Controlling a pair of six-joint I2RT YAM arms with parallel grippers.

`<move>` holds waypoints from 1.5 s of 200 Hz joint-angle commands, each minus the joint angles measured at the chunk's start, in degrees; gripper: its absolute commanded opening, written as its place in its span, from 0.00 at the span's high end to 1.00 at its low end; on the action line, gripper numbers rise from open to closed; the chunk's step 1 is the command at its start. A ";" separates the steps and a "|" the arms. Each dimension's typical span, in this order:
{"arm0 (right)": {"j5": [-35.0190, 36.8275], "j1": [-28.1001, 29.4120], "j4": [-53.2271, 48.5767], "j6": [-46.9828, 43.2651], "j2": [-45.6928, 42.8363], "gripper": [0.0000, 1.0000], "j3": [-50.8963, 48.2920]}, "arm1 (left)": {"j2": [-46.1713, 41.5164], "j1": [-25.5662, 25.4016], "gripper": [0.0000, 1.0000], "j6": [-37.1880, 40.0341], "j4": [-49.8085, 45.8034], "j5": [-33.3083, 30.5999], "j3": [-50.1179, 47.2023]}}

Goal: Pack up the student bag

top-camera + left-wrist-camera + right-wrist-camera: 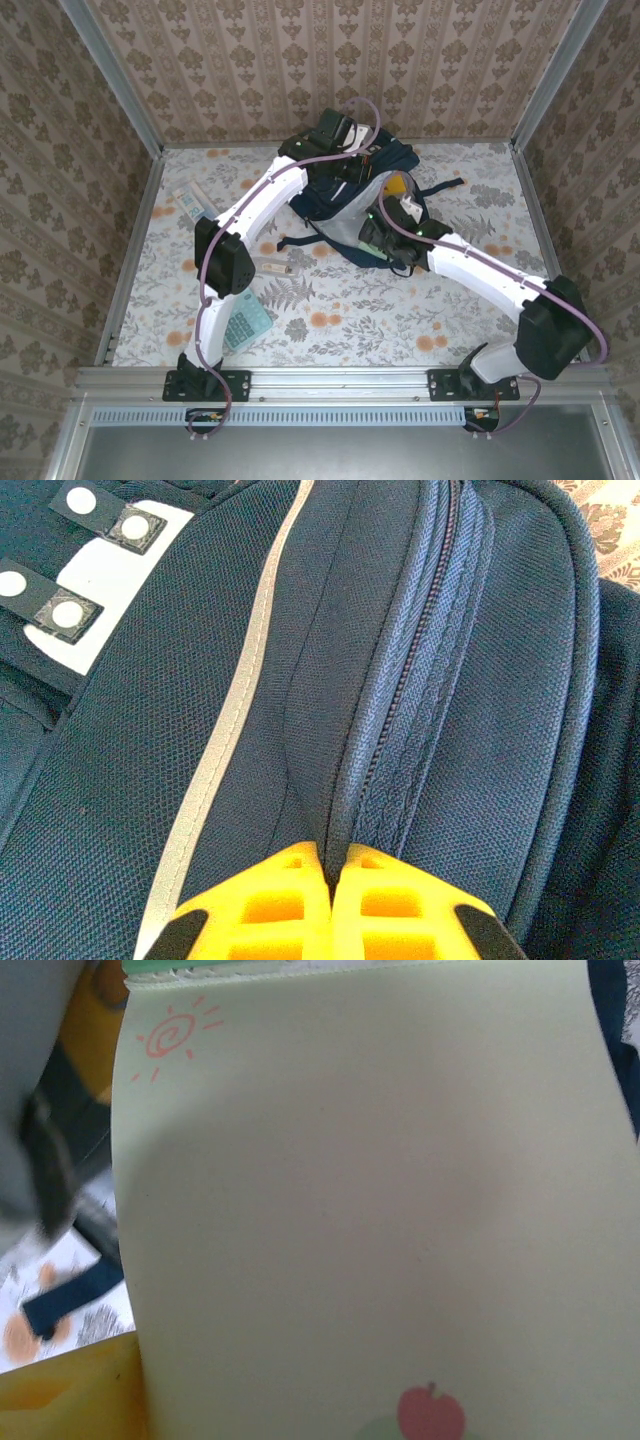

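Top external: bag lies far-centre on table, mouth open. Left claw pinches its fabric by the zip. Right claw is at the mouth w/ notepad, grip unclear. Calculator etc. not yet packed.

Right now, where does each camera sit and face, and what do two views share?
Top external: above, behind the bases, facing down at the table; left arm and right arm reach the student bag.
Left wrist: on its arm, facing the bag's zipper; yellow fingers pinch its fabric.
Right wrist: close against a green notepad.
Shared: top external and left wrist see the bag.
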 commanded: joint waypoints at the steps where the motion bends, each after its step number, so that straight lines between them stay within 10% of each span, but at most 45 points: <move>1: -1.25 -2.61 4.25 -0.07 3.77 0.16 2.59 | -4.09 1.08 1.00 -1.61 1.21 -1.67 2.71; 83: -5.83 -10.48 9.72 5.38 16.89 0.01 11.53 | -4.18 0.63 1.00 -1.84 0.93 -2.02 2.56; 181: -12.99 -10.00 9.70 -1.87 1.62 0.00 1.44 | -3.75 1.21 1.00 -1.26 1.36 -1.85 2.78; 300: -17.54 12.02 17.88 -16.04 0.37 0.12 -7.43 | -4.09 1.84 1.00 -0.50 0.40 -2.11 3.27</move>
